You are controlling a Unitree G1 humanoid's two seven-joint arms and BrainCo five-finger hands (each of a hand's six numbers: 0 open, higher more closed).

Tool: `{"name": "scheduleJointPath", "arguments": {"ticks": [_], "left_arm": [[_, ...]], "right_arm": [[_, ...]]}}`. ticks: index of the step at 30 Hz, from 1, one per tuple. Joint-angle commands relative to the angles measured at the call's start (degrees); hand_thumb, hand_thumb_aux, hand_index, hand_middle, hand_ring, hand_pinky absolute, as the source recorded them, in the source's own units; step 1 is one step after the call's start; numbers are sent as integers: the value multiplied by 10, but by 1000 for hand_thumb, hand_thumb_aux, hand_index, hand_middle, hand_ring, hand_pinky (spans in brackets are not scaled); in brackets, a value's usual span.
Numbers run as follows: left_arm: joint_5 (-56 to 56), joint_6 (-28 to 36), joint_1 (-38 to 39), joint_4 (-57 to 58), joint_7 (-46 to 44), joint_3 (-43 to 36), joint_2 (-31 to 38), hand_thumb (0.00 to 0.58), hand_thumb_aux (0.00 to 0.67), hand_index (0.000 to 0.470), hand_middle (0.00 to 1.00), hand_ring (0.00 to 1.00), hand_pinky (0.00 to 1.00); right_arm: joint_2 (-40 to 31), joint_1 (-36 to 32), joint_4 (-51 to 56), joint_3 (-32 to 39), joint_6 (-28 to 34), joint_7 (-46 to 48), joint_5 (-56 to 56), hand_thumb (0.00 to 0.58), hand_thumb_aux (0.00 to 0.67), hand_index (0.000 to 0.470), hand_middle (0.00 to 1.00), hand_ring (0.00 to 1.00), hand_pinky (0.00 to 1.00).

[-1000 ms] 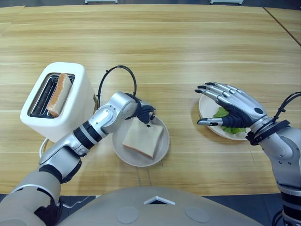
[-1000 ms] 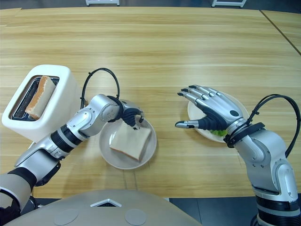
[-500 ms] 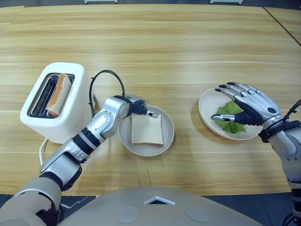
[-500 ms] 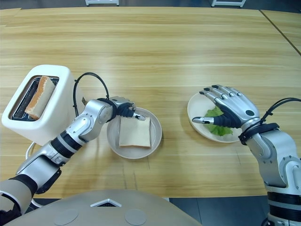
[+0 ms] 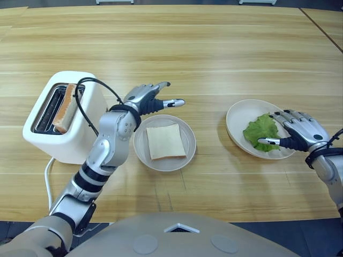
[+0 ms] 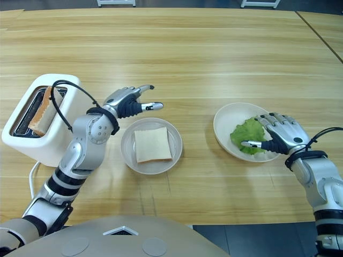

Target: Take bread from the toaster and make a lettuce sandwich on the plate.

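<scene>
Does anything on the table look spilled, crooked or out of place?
Nothing spilled or damaged. The bread lies flat on its plate, lettuce sits on the other plate. Only the slice in the toaster leans sideways in its slot.

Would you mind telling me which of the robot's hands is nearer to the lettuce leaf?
Right. The right hand sits at the right edge of the lettuce leaf; the left hand hovers far off, behind the bread plate.

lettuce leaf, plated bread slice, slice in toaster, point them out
lettuce leaf (image 5: 259, 128), left eye view, leaf's middle
plated bread slice (image 5: 163, 141), left eye view, slice's centre
bread slice in toaster (image 5: 67, 107), left eye view, top edge
</scene>
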Motion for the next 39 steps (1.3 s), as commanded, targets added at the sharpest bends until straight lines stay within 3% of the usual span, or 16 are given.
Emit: {"name": "scheduleJointPath", "arguments": {"ticks": [1, 2, 3, 5, 6, 8, 9, 10, 11, 18, 19, 21, 29, 33, 39], "left_arm": [[-7, 5, 34, -66, 34, 34, -15, 0, 0, 0, 1000, 1000, 1000], [-9, 4, 41, -82, 41, 43, -19, 0, 0, 0, 1000, 1000, 1000], [-13, 3, 48, -98, 49, 52, -24, 0, 0, 0, 1000, 1000, 1000], [-17, 2, 61, -127, 62, 69, -30, 0, 0, 0, 1000, 1000, 1000], [-17, 1, 68, -142, 68, 78, -31, 0, 0, 0, 980, 980, 980], [-13, -1, 87, -183, 75, 97, -30, 0, 0, 0, 890, 890, 890], [-12, -1, 95, -201, 76, 104, -30, 0, 0, 0, 867, 867, 867], [-13, -1, 103, -221, 76, 113, -31, 0, 0, 0, 824, 824, 824], [-15, -1, 110, -239, 75, 122, -31, 0, 0, 0, 812, 812, 812], [-36, -7, 136, -327, 73, 210, -23, 0, 0, 0, 737, 737, 737], [-38, -5, 132, -336, 72, 226, -21, 0, 0, 0, 616, 616, 616], [-41, -4, 124, -348, 68, 263, -7, 0, 0, 0, 580, 580, 580], [-87, -4, 141, -347, 65, 443, 60, 0, 0, 0, 573, 573, 573], [-53, -27, 201, -301, 64, 493, 105, 0, 0, 0, 514, 514, 514], [27, -64, 307, -229, 69, 482, 131, 0, 0, 0, 486, 486, 486]], "right_arm": [[-11, -12, 26, 34, 5, -1, 1, 0, 0, 0, 0, 0, 0], [-12, -12, 27, 39, 7, -2, 4, 5, 3, 2, 0, 0, 0], [-13, -11, 28, 42, 9, -3, 6, 53, 32, 22, 0, 0, 0], [-17, -11, 27, 47, 14, -1, 9, 301, 205, 144, 0, 0, 0], [-18, -11, 25, 49, 16, 1, 10, 458, 363, 254, 0, 0, 0], [-23, -10, 19, 52, 22, 10, 14, 526, 465, 326, 0, 0, 0], [-25, -9, 16, 53, 27, 14, 15, 534, 481, 337, 0, 0, 0], [-28, -6, 12, 53, 30, 19, 17, 578, 631, 442, 0, 0, 0], [-29, -3, 6, 52, 33, 22, 21, 580, 670, 470, 0, 0, 0], [-28, 1, -41, 38, 42, 18, 50, 580, 670, 470, 0, 0, 0], [-27, 0, -50, 34, 42, 12, 54, 580, 670, 470, 0, 0, 0], [-24, -1, -72, 25, 42, 3, 60, 580, 670, 470, 0, 0, 0], [-26, -3, -96, 9, 30, -20, 77, 580, 670, 470, 0, 0, 0], [-17, -10, -143, -4, 18, -27, 93, 580, 670, 470, 0, 0, 0], [22, -30, -248, 7, 16, -2, 116, 580, 670, 470, 0, 0, 0]]}}
